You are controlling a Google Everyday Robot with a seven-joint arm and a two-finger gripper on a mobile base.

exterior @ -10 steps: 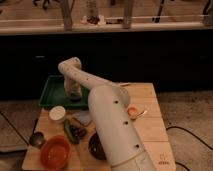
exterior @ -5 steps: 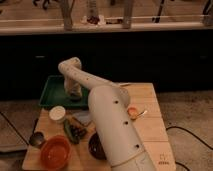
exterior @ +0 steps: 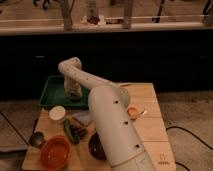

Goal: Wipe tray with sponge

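The white arm is reaching down into the green tray [exterior: 52, 90], lying at the back left of the wooden bench [exterior: 150, 125]. The claw [exterior: 75, 96] is hanging low over the tray's right part; its grip cannot be told. An orange bowl [exterior: 55, 151] is sitting at the front left.

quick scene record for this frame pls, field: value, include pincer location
surface: wooden table
tray: green tray, at the table's far-left corner
arm: white arm reaching from the near side over to the tray
pincer: pincer down over the tray's right part, near or on its floor
sponge: cannot be made out
orange bowl: orange bowl, near-left corner
dark bowl: dark bowl, right of the orange one, partly behind the arm
white cup: white cup, just in front of the tray
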